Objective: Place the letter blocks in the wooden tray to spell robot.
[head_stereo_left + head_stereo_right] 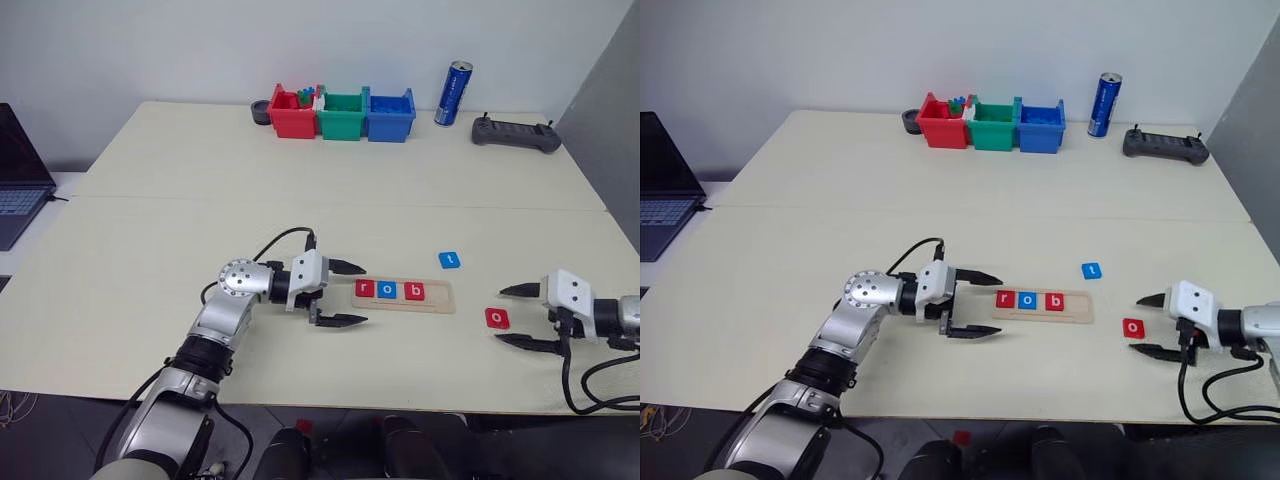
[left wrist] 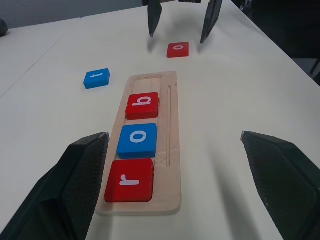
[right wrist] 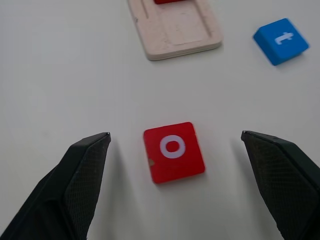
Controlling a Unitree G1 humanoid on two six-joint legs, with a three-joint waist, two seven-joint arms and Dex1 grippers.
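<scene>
One red "o" block point(image 3: 173, 151) lies flat on the tabletop point(image 1: 150, 230) between the right gripper's point(image 3: 175, 187) wide-spread fingers point(image 3: 80, 180), touching neither; left gripper point(image 1: 345, 294) likewise spread, empty.

I read "r" on a red block point(image 2: 129, 180), "o" on a blue block point(image 2: 137, 140) and "b" on a red block point(image 2: 142, 105) in the wooden tray point(image 2: 171, 150). On the table point(image 1: 150, 230) I read a red "o" block point(image 3: 173, 151) and a blue "t" block point(image 3: 281, 40).

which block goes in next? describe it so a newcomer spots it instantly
Start at the wooden tray near the table's front edge. Just past its empty right end, a red o block lies flat on the table between the right claw's open fingers. The nearby blue t block lies farther back.
</scene>
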